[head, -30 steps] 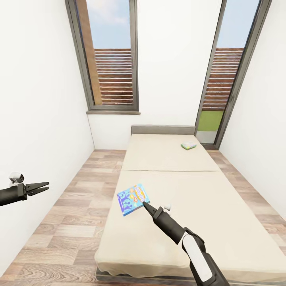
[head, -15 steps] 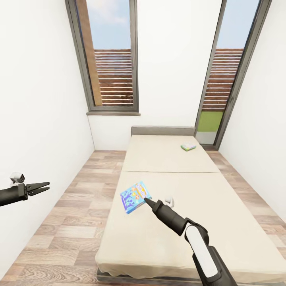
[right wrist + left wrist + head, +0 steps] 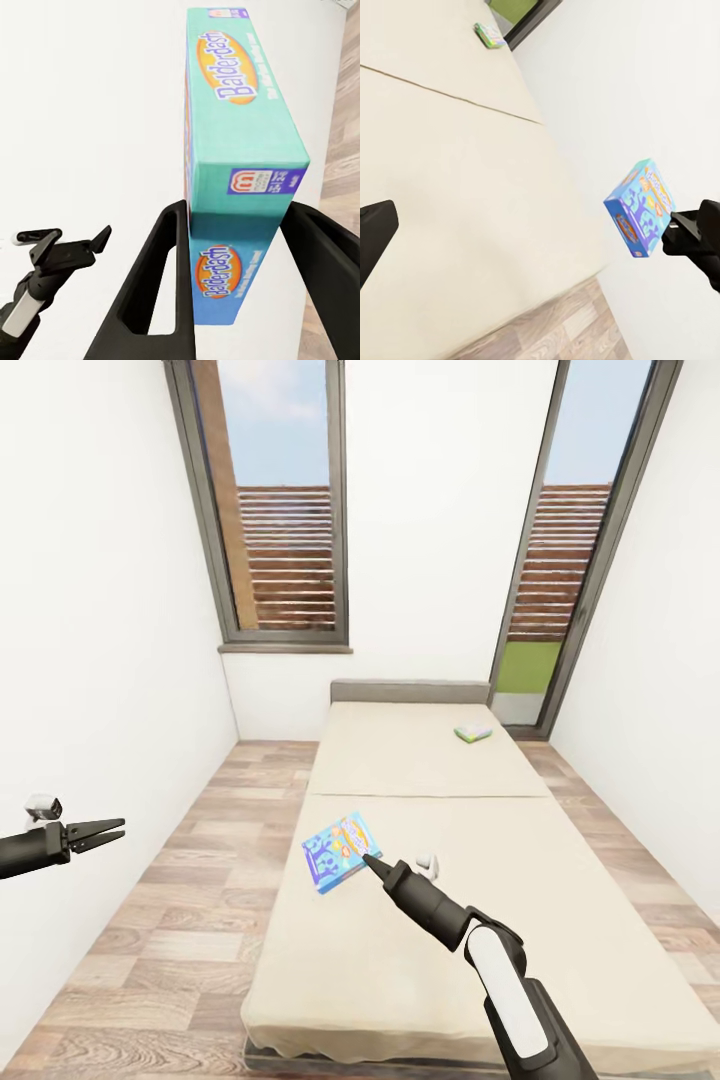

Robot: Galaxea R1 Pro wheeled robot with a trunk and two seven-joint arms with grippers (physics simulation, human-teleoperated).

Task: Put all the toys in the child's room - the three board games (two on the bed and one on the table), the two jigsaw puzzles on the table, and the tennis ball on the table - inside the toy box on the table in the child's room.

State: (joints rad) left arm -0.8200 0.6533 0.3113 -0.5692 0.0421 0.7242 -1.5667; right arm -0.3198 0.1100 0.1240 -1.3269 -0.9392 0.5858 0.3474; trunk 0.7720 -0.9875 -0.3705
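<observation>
My right gripper (image 3: 368,860) is shut on the corner of a small blue board game (image 3: 342,852), a "Balderdash" box (image 3: 240,120) clamped between both fingers. The box (image 3: 639,208) hangs tilted in the air over the near left part of the bed (image 3: 430,960). A second board game (image 3: 473,732), green and white, lies flat on the mattress near the headboard (image 3: 410,688). My left gripper (image 3: 118,823) hovers open and empty over the floor, well left of the bed. The table, toy box, puzzles and tennis ball are out of view.
A strip of wood-plank floor (image 3: 190,880) runs between the bed and the left white wall. Two tall dark-framed windows (image 3: 280,510) stand behind the bed. The right wall is close to the bed's far side.
My right gripper has carried the blue box slightly up and to the right, off the mattress. The left arm has stayed where it was.
</observation>
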